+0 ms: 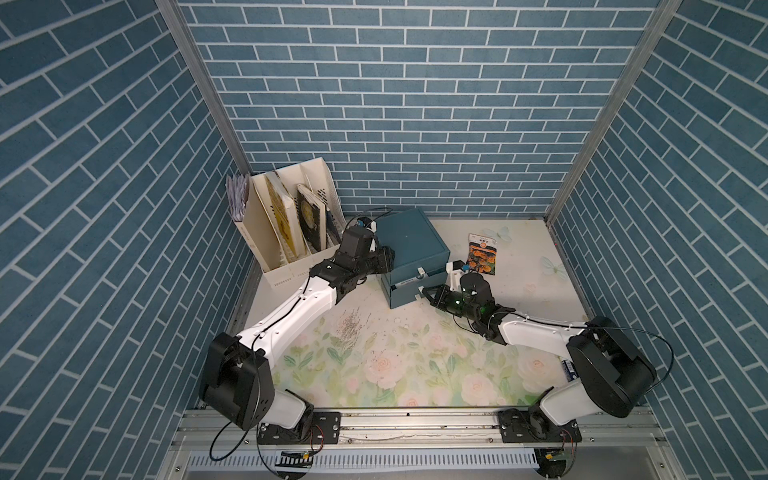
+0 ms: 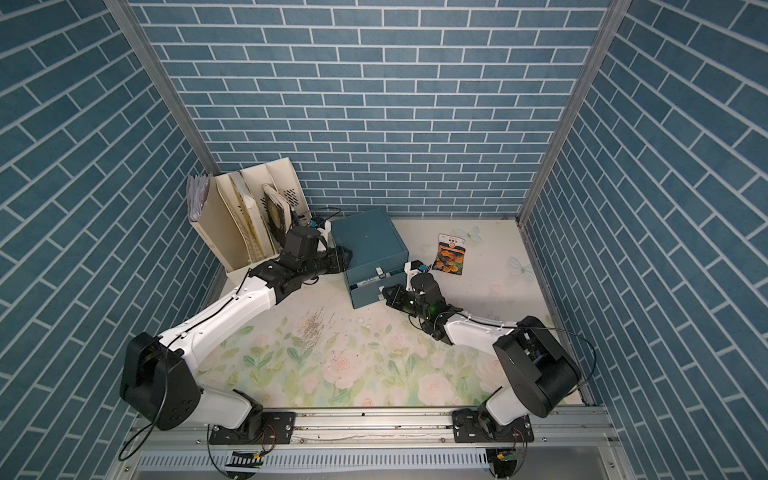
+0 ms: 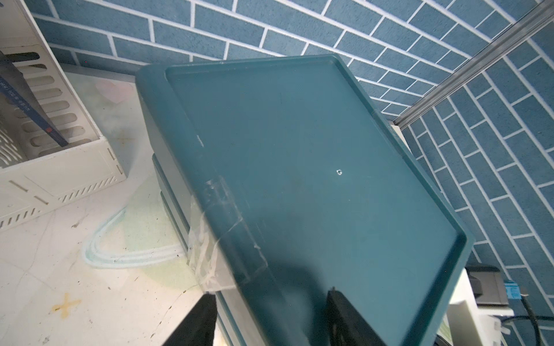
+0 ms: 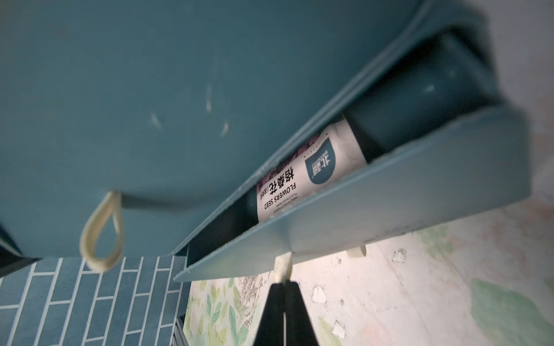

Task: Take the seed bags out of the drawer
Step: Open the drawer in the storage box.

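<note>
Seed bag (image 4: 308, 176) inside drawer (image 4: 389, 191) is legible only from right wrist.

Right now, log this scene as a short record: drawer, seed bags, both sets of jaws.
drawer: partly open, in the teal cabinet
white seed bag: inside the drawer, lying flat
orange seed bag: out, on the table beside the cabinet
third bag: not visible
right jaws: shut on the drawer's cream pull tab
left jaws: astride the cabinet's top edge, apparently clamping it
</note>
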Controlling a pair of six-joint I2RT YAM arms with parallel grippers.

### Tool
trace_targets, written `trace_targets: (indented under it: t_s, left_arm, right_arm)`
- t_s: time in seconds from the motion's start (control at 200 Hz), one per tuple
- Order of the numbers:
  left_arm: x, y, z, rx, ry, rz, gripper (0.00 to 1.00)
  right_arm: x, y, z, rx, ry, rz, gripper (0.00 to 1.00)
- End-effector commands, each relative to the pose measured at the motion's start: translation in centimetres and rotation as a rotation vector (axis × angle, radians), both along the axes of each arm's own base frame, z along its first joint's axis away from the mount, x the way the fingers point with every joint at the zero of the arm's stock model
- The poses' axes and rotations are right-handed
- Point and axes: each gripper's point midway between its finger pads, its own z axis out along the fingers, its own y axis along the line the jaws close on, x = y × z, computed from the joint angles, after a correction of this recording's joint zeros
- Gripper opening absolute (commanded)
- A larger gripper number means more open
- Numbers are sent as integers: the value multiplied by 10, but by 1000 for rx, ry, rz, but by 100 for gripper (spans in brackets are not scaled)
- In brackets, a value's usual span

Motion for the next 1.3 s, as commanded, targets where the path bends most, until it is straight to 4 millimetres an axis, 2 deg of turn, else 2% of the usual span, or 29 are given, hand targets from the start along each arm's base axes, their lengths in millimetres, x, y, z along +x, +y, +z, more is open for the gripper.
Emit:
trace_targets:
  t_s: [0.0,0.54,0.815,0.97,1.295]
  left_arm:
    - [-9,5,-24,63,77,-3,64]
    - [-8,5,-24,64,79,0,64]
    - [-7,4,-24,62,81,-1,64]
    - [-7,4,-24,61,79,-2,64]
    - [-8,5,-25,63,82,-3,64]
  right_arm:
    - [-18,-5,-3,-33,18,43,0]
    - [-78,-24,-14,-117,101,137,0]
    - [-102,-38,-18,-136,132,145,0]
    - [-111,-46,-19,-143,142,144,0]
    - [-120,-47,-22,-148,158,159,0]
